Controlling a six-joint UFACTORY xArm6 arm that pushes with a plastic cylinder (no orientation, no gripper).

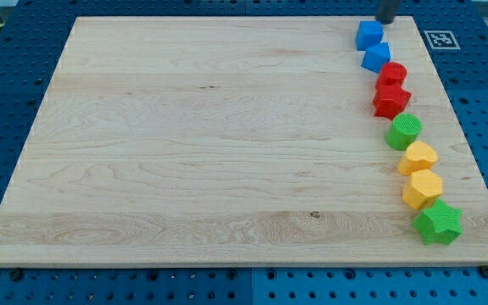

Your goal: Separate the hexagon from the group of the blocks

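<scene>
Yellow hexagon, near-upright in the right-hand column, between heart-like yellow block and green star

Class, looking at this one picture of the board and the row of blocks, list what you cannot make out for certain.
- My tip: the view's top edge cuts off the rod above it; contact with the upper blue block is unclear.
- Red blocks: pressed together, so their outlines merge.
- Yellow hexagon: whether it touches the green star is unclear.

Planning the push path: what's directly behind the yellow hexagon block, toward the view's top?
The yellow heart-like block sits right against the yellow hexagon block, then the green round block. Whether the two yellows touch is hidden. My tip is far off, at the view's top.
</scene>
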